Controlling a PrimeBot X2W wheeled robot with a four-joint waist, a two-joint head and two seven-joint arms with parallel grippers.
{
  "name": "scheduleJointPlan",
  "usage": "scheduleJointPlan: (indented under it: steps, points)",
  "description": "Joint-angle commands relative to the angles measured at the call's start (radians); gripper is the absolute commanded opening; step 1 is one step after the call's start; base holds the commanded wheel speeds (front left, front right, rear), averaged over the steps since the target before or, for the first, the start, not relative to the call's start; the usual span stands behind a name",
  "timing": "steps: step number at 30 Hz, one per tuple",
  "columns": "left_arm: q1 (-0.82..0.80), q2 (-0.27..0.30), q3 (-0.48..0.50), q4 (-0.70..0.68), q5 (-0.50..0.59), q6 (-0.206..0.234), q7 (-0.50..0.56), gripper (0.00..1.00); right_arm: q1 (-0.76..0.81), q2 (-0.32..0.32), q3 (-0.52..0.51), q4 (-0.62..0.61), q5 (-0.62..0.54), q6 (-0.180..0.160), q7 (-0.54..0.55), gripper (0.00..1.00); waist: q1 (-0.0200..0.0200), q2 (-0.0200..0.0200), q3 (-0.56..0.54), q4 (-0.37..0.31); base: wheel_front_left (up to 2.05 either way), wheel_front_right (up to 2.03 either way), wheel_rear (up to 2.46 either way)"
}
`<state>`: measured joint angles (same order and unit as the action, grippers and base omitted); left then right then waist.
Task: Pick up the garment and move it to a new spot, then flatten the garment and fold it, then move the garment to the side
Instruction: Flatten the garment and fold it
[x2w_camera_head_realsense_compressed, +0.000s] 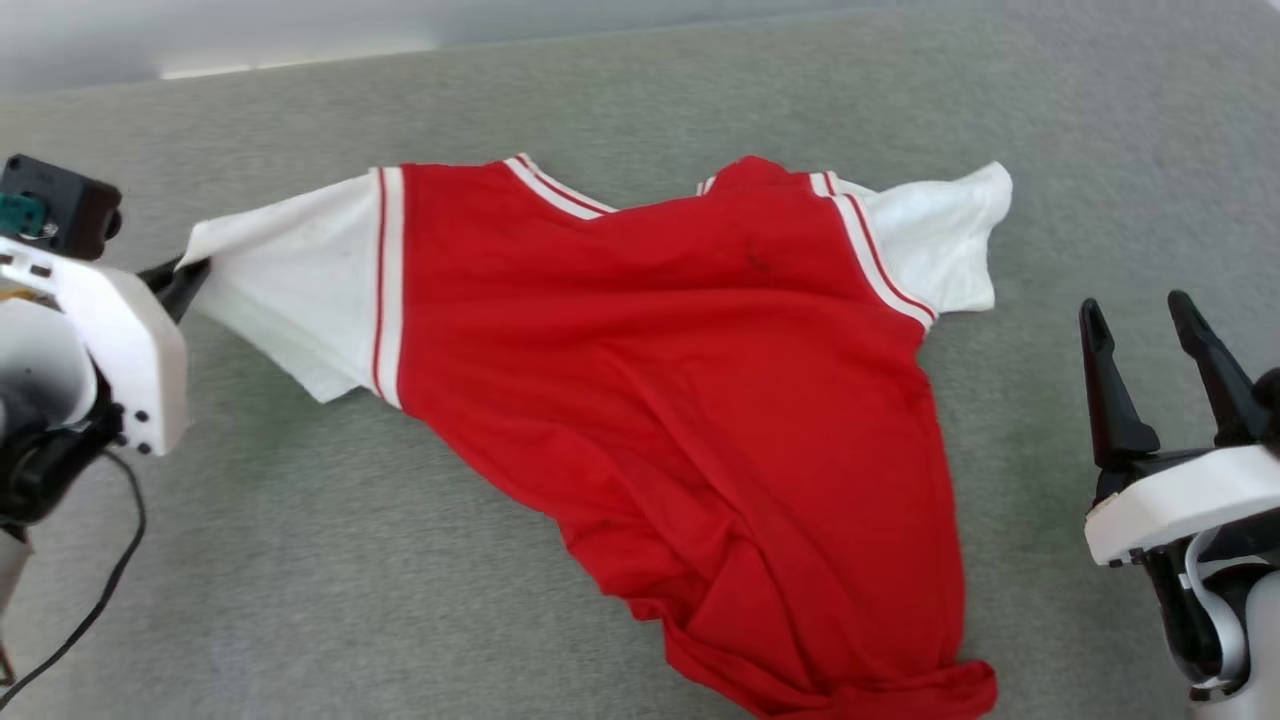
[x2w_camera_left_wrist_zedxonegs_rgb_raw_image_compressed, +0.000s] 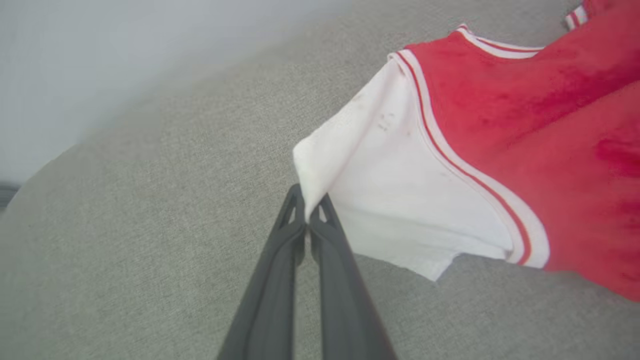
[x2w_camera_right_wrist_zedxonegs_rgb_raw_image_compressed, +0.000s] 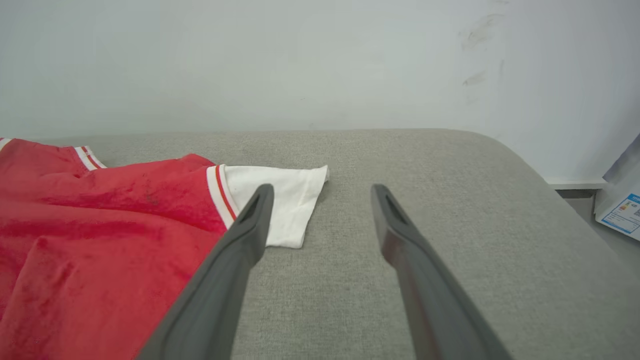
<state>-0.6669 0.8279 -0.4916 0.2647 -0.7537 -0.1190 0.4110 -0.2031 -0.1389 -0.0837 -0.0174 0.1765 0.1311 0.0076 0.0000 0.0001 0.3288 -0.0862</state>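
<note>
The garment (x2w_camera_head_realsense_compressed: 690, 400) lies spread on the grey cushion, plain red face up, collar toward the far side and hem bunched near the front edge. Its white sleeves stick out left and right. My left gripper (x2w_camera_head_realsense_compressed: 185, 275) is shut on the tip of the left white sleeve (x2w_camera_head_realsense_compressed: 290, 290); in the left wrist view the two dark fingers (x2w_camera_left_wrist_zedxonegs_rgb_raw_image_compressed: 312, 210) pinch the sleeve's corner (x2w_camera_left_wrist_zedxonegs_rgb_raw_image_compressed: 400, 200). To the right of the garment (x2w_camera_right_wrist_zedxonegs_rgb_raw_image_compressed: 100, 240), my right gripper (x2w_camera_head_realsense_compressed: 1140, 320) stands open and holds nothing, and its fingers (x2w_camera_right_wrist_zedxonegs_rgb_raw_image_compressed: 250, 220) point past the right white sleeve (x2w_camera_right_wrist_zedxonegs_rgb_raw_image_compressed: 285, 200).
The grey upholstered surface (x2w_camera_head_realsense_compressed: 300, 560) runs to a pale wall at the back. Its rounded right edge (x2w_camera_right_wrist_zedxonegs_rgb_raw_image_compressed: 525, 165) drops off toward a white box with a blue label (x2w_camera_right_wrist_zedxonegs_rgb_raw_image_compressed: 622, 210). A black cable (x2w_camera_head_realsense_compressed: 110, 580) hangs from my left arm.
</note>
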Motion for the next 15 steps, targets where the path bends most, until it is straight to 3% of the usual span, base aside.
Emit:
scheduleJointPlan:
  steps: [1,4,8,9,15]
  points:
    - [0.013,-0.013,0.006,-0.026,0.009,0.008,-0.029,0.0,0.002,-0.02,0.007,0.002,0.005,-0.001,0.036,1.0,0.0,-0.0001,-0.021,0.035,0.0,0.0,0.0]
    - [0.027,-0.019,0.011,-0.101,0.021,0.024,-0.07,0.0,-0.024,-0.067,0.035,-0.003,0.022,-0.001,0.154,1.0,0.0,-0.0001,-0.018,0.063,0.0,0.0,0.0]
    - [0.05,-0.028,0.015,-0.22,0.027,0.049,-0.1,0.0,-0.095,-0.155,0.07,-0.026,0.105,-0.001,0.397,1.0,0.0,-0.0001,0.0,0.1,0.0,0.0,0.0]
    - [0.073,-0.03,0.017,-0.313,0.034,0.072,-0.113,0.0,-0.188,-0.222,0.076,-0.033,0.164,-0.001,0.618,1.0,0.0,-0.0001,0.021,0.127,0.0,0.0,0.0]
    - [0.1,-0.04,0.003,-0.476,0.068,0.115,-0.128,0.0,-0.425,-0.31,0.064,0.057,0.201,-0.001,0.972,1.0,0.0,-0.0001,0.078,0.193,0.0,0.0,0.0]
